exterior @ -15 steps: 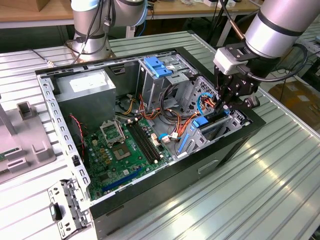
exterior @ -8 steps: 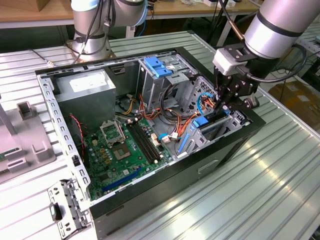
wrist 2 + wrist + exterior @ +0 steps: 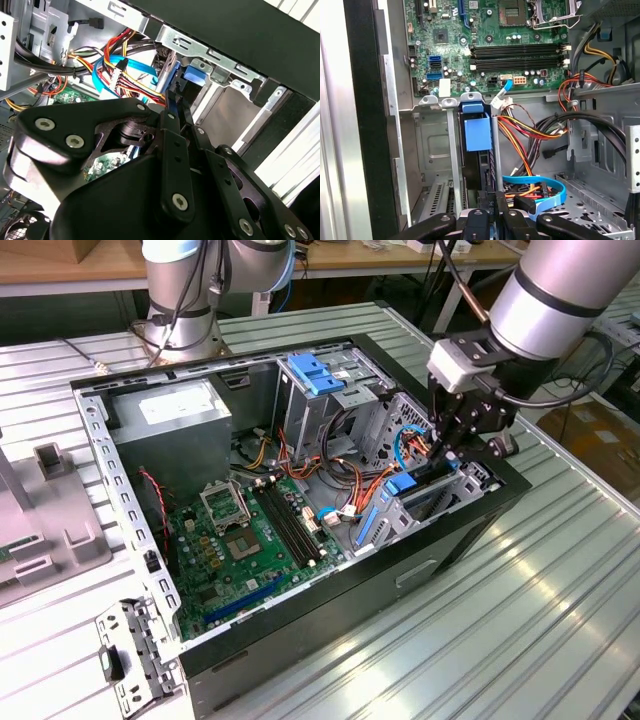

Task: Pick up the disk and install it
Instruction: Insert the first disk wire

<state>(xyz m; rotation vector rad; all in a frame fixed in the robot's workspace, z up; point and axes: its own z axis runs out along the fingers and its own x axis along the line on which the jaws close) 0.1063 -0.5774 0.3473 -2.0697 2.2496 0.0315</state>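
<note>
Blue-framed, the disk (image 3: 428,495) stood on edge in the drive bay (image 3: 437,165) at the front corner of the open computer case (image 3: 95,430), its blue carrier (image 3: 477,131) reaching toward the motherboard (image 3: 235,540). Above the bay, the gripper (image 3: 447,455) was clenched on the disk's upper edge, the fingers (image 3: 172,107) pinching the thin carrier between them in both wrist views. Beside the bay, orange, red and yellow cables (image 3: 520,135) and a light-blue data cable (image 3: 540,182) crossed the case interior. Farther along the case sat the grey power supply (image 3: 170,425).
</note>
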